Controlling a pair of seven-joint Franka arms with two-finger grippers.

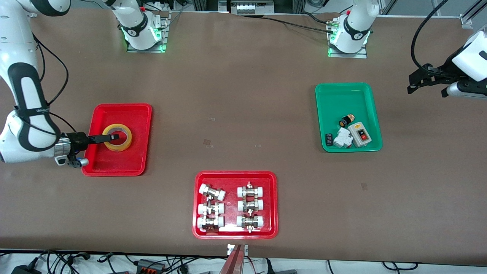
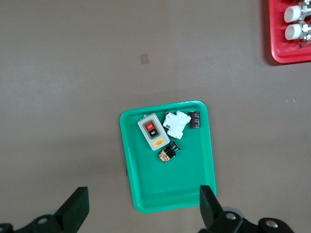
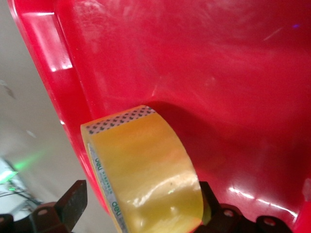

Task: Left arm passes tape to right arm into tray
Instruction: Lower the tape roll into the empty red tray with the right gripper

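Observation:
The tape (image 1: 117, 137), a yellowish roll, lies in the plain red tray (image 1: 114, 163) toward the right arm's end of the table. My right gripper (image 1: 112, 136) reaches in low from the tray's side, open, with its fingers on either side of the roll. In the right wrist view the tape (image 3: 146, 170) fills the space between the spread fingers, with a gap at one finger (image 3: 73, 201), above the tray floor (image 3: 218, 73). My left gripper (image 1: 426, 91) is open and empty, raised over the table at the left arm's end; the arm waits there (image 2: 143, 208).
A green tray (image 1: 348, 95) with a switch box (image 1: 360, 133) and small parts lies toward the left arm's end; it also shows in the left wrist view (image 2: 167, 194). A red tray (image 1: 234, 179) of white-capped metal fittings sits nearest the front camera.

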